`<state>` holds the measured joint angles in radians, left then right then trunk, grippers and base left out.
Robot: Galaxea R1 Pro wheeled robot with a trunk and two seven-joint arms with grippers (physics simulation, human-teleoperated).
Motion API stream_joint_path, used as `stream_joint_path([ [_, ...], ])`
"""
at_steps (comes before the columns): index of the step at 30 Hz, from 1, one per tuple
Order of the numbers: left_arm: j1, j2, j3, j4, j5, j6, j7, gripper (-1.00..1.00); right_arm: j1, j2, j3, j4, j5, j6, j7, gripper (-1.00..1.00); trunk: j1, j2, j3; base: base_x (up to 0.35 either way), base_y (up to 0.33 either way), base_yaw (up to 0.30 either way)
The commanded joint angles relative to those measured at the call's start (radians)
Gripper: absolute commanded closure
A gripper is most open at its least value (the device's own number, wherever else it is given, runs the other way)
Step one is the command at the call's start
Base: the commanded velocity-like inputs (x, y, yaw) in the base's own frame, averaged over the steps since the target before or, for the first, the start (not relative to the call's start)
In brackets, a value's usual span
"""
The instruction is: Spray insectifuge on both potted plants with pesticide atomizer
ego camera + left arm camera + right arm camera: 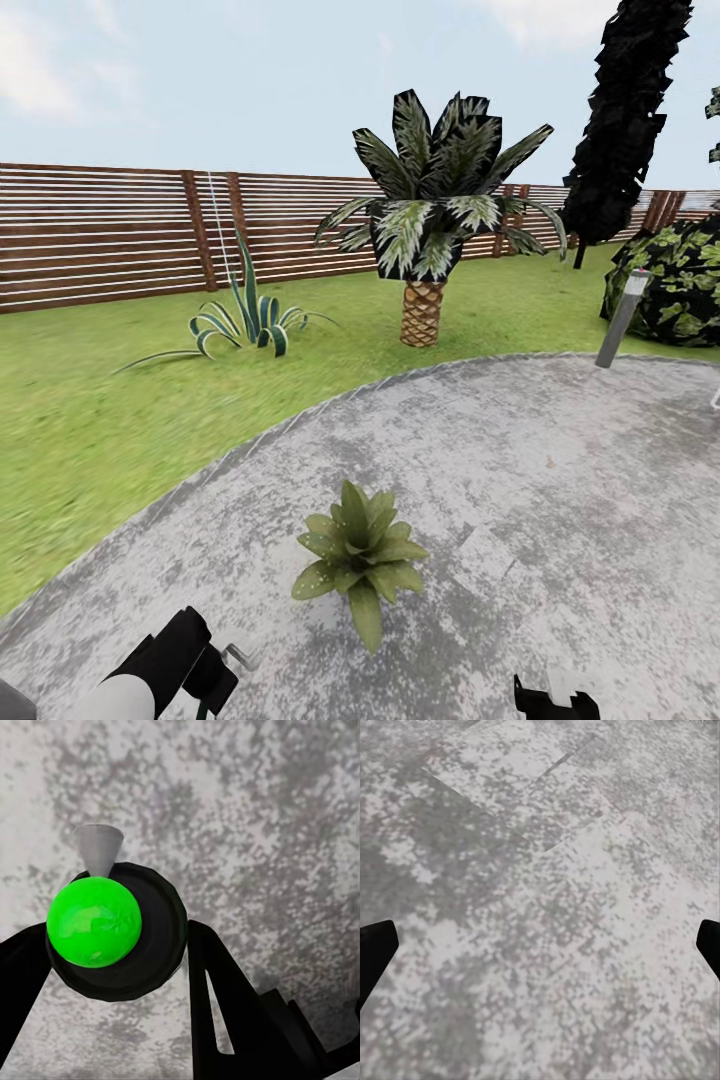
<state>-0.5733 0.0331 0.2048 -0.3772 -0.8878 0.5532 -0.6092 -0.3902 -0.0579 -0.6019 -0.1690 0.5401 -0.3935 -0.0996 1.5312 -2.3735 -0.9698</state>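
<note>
Now holding atomizer [112, 930] pinched in left tool [112, 967], nozzle out toward paving [560, 480] for spraying. Right tool [540, 945] spread, idle. Plant [362, 560] just ahead, between arms.

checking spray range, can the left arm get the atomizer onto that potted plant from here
Probably yes. The left gripper is shut on the pesticide atomizer, and only bare paving lies between it and the potted plant just ahead.
</note>
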Motion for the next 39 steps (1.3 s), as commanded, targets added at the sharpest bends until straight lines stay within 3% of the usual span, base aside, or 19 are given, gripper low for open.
stream_joint_path([
  [1, 0.000, -0.001, 0.008, -0.002, -0.008, 0.004, -0.007, 1.00, -0.001, 0.000, -0.006, 0.002, 0.011, -0.004, -0.005, -1.00, 0.000, 0.000, -0.001, 0.000, -0.006, 0.000],
  [8, 0.000, -0.009, 0.007, -0.002, -0.008, 0.004, -0.007, 1.00, -0.001, 0.001, -0.006, 0.002, 0.011, -0.004, -0.005, -1.00, 0.000, 0.000, -0.001, 0.018, -0.197, 0.053],
  [28, 0.000, -0.022, 0.004, -0.002, -0.008, 0.002, -0.007, 1.00, -0.001, 0.001, -0.006, 0.002, 0.011, -0.003, -0.005, -1.00, 0.000, 0.000, -0.001, 0.093, -0.268, 0.221],
  [39, 0.000, -0.023, 0.004, -0.004, -0.007, 0.002, -0.007, 1.00, -0.001, 0.001, -0.006, 0.002, 0.011, -0.003, -0.005, -1.00, 0.000, 0.000, -0.001, -0.056, -0.106, 0.129],
])
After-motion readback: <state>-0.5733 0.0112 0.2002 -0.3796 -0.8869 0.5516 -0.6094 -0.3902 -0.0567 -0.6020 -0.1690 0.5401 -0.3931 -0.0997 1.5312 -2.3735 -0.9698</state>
